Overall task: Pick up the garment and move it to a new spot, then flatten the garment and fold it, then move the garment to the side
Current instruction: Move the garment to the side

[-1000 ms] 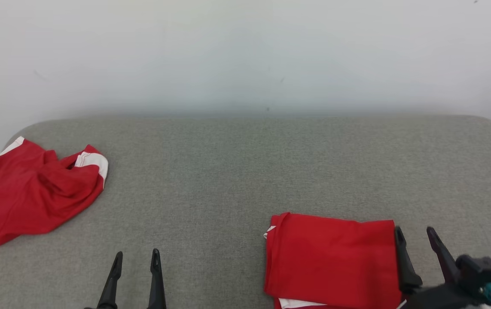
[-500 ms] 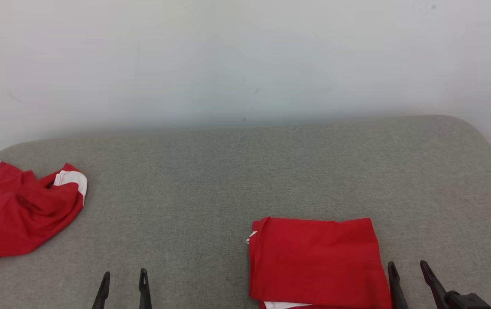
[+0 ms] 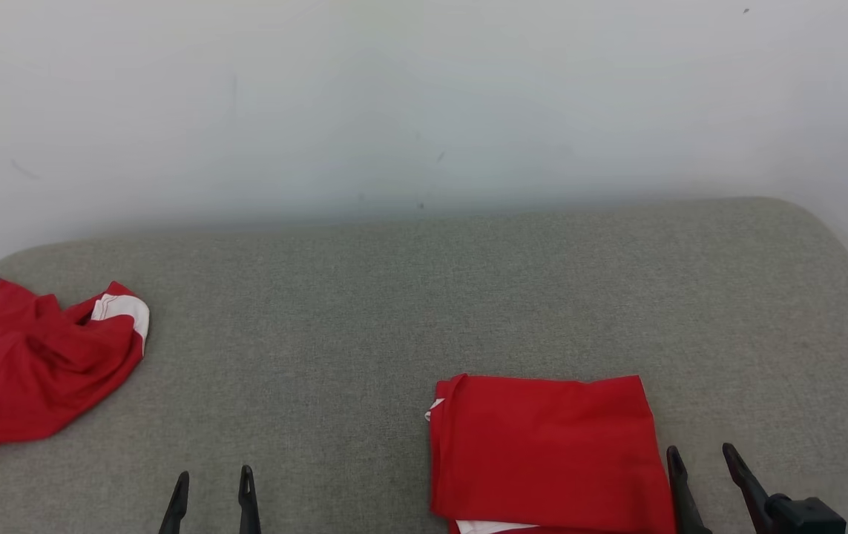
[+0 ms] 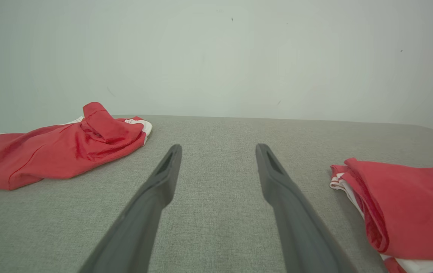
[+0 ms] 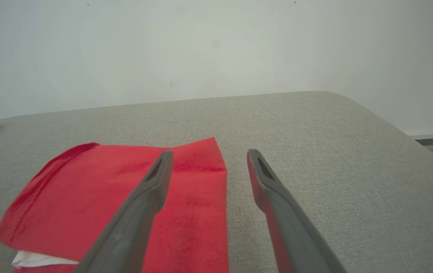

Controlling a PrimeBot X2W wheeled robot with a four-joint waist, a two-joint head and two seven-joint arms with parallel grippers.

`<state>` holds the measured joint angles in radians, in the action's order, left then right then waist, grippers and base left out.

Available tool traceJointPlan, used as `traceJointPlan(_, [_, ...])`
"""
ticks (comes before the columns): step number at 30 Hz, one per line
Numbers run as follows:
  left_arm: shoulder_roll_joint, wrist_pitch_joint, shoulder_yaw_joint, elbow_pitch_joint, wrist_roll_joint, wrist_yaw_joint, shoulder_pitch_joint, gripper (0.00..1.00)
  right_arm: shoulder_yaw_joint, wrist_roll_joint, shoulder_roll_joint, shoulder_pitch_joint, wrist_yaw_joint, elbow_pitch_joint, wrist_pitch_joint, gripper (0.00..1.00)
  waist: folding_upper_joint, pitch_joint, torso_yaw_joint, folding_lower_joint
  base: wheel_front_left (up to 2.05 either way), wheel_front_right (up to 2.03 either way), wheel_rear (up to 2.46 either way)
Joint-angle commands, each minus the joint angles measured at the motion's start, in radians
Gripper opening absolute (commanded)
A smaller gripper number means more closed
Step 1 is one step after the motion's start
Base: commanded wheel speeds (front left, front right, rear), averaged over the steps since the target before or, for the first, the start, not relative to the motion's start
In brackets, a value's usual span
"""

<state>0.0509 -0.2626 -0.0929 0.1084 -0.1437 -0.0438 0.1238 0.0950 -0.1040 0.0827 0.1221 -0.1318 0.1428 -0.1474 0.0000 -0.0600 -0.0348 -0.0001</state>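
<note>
Garment [image 3: 550, 452] folded — red, white trim | left pincer [image 3: 216, 472] agape, empty | right pincer [image 3: 699, 448] likewise

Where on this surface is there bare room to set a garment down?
Widest bare stretch: the middle of the surface, between the crumpled garment at left and the folded garment at right, back to the wall. The far right corner behind the folded garment is bare too. Crowded: near right, where the right gripper flanks the folded garment.

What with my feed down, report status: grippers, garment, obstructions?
Left gripper open, empty. Right gripper open, empty, at folded garment's right edge. Crumpled garment far left. No obstruction seen.
</note>
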Motion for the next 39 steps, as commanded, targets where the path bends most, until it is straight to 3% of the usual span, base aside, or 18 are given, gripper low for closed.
traceJointPlan(1, [-0.001, -0.003, 0.000, 0.003, -0.004, 0.002, 0.003, 1.00, -0.002, 0.002, 0.005, -0.008, 0.003, -0.008, 0.002, 1.00, 0.0000, 0.001, 0.003, 0.0001, 0.00, 0.00, 0.00])
traceJointPlan(5, [-0.001, -0.003, -0.001, 0.003, -0.003, 0.002, 0.002, 1.00, 0.007, 0.003, 0.010, -0.010, 0.003, -0.031, 0.026, 1.00, 0.0000, 0.003, 0.010, 0.0001, 0.00, 0.00, 0.00])
traceJointPlan(9, [-0.001, -0.003, -0.004, -0.005, -0.002, -0.004, 0.005, 1.00, 0.045, -0.022, 0.015, -0.026, 0.003, -0.059, 0.141, 1.00, 0.0000, 0.005, 0.016, 0.0001, 0.00, 0.00, 0.00])
traceJointPlan(10, [-0.001, -0.003, -0.006, -0.006, -0.001, -0.006, 0.008, 1.00, 0.053, -0.042, 0.012, -0.031, 0.003, -0.063, 0.195, 1.00, 0.0000, 0.006, 0.018, 0.0001, 0.00, 0.00, 0.00])
traceJointPlan(11, [-0.001, -0.003, -0.010, -0.003, -0.002, -0.008, 0.011, 1.00, 0.058, -0.068, 0.022, -0.033, 0.003, -0.069, 0.349, 1.00, 0.0000, 0.008, 0.022, 0.0001, 0.00, 0.00, 0.00])
traceJointPlan(16, [-0.001, -0.003, -0.011, 0.019, -0.001, -0.001, 0.001, 1.00, 0.083, -0.121, 0.083, -0.069, 0.003, -0.142, 0.698, 1.00, 0.0000, 0.018, 0.036, 0.0001, 0.00, 0.00, 0.00])
traceJointPlan(19, [-0.001, -0.003, -0.017, 0.029, -0.005, 0.003, -0.009, 1.00, 0.100, -0.132, 0.104, -0.097, 0.002, -0.170, 0.862, 1.00, 0.0000, 0.028, 0.050, 0.0001, 0.00, 0.00, 0.00])
traceJointPlan(23, [-0.001, -0.003, -0.024, 0.038, -0.012, 0.005, -0.011, 1.00, 0.129, -0.137, 0.110, -0.130, 0.003, -0.174, 0.998, 1.00, 0.0000, 0.041, 0.074, 0.0001, 0.00, 0.00, 0.00])
traceJointPlan(29, [-0.001, -0.003, -0.034, 0.070, -0.014, 0.009, -0.020, 1.00, 0.149, -0.125, 0.115, -0.184, 0.003, -0.114, 1.098, 1.00, 0.0000, 0.066, 0.108, 0.0001, 0.00, 0.00, 0.00])
traceJointPlan(39, [-0.001, -0.003, -0.054, 0.079, -0.004, 0.015, -0.061, 1.00, 0.156, -0.102, 0.125, -0.276, 0.003, 0.036, 1.096, 1.00, 0.0000, 0.129, 0.155, 0.0001, 0.00, 0.00, 0.00])
